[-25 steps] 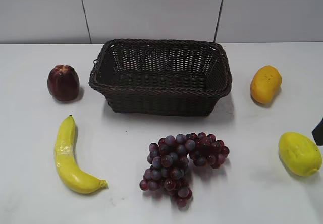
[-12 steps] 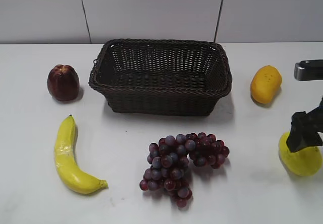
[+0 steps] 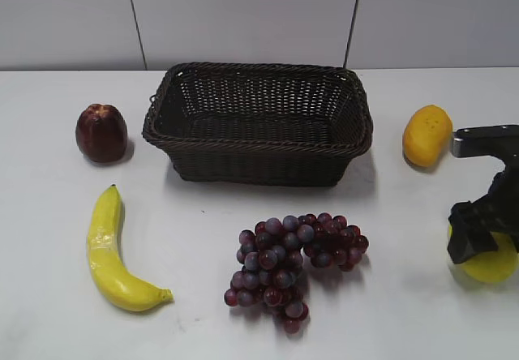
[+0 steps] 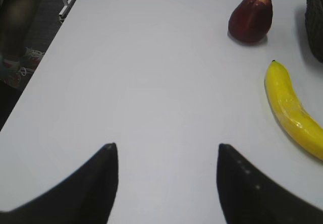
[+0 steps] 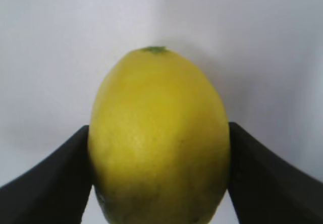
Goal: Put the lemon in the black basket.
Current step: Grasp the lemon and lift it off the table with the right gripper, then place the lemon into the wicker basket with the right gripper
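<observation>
The lemon (image 5: 159, 138), pale yellow and oval, lies on the white table at the right front; only its lower edge shows in the exterior view (image 3: 491, 267). My right gripper (image 3: 480, 246) has come down over it. In the right wrist view the gripper (image 5: 159, 183) has closed on the lemon, one black finger (image 5: 60, 178) against each side of it. The black basket (image 3: 259, 145) stands empty at the back middle, well to the left of the lemon. My left gripper (image 4: 166, 146) is open and empty over bare table, out of the exterior view.
An orange-yellow mango (image 3: 426, 135) lies behind the right gripper. Purple grapes (image 3: 292, 263) lie in front of the basket. A banana (image 3: 113, 250) and a dark red apple (image 3: 101, 133) lie at the left, and both show in the left wrist view: banana (image 4: 292, 110), apple (image 4: 251, 18).
My right arm came in from the right edge and dropped over the lemon, which it now mostly covers. The lemon and the other fruit have not moved.
</observation>
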Available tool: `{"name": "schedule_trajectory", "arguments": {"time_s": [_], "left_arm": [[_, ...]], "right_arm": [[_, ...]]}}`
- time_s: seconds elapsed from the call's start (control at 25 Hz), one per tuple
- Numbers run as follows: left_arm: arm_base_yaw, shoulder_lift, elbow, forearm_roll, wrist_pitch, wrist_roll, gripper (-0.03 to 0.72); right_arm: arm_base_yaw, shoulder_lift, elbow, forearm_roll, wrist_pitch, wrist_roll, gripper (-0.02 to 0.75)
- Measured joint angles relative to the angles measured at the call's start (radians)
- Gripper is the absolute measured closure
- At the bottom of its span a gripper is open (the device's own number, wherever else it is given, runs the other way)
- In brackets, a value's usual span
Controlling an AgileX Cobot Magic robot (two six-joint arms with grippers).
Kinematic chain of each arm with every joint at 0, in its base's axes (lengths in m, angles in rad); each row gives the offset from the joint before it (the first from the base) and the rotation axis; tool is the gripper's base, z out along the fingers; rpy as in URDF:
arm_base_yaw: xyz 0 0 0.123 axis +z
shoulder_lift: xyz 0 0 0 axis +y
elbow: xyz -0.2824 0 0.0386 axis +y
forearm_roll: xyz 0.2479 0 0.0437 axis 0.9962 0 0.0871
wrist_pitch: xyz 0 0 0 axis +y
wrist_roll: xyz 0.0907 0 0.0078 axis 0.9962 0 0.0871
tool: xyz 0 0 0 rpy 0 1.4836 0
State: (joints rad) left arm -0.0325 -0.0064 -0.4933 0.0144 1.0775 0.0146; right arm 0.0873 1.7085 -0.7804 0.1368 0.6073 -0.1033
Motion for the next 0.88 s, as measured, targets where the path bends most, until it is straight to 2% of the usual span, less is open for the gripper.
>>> {"name": "schedule_trajectory", "arguments": {"time_s": [0.48, 0.72, 0.88], "left_arm": [[0.0, 0.0, 0.0, 0.0, 0.0, 0.0, 0.232], [0.0, 0.0, 0.0, 0.0, 0.0, 0.0, 0.232], [0.0, 0.0, 0.0, 0.0, 0.0, 0.0, 0.232]], "right_arm": [[0.0, -0.045, -0.073, 0.008, 0.103, 0.026, 0.194], [0.012, -0.083, -0.298, 0.029, 0.245, 0.006, 0.195], [0.085, -0.082, -0.483, 0.029, 0.27, 0.0, 0.195]]}}
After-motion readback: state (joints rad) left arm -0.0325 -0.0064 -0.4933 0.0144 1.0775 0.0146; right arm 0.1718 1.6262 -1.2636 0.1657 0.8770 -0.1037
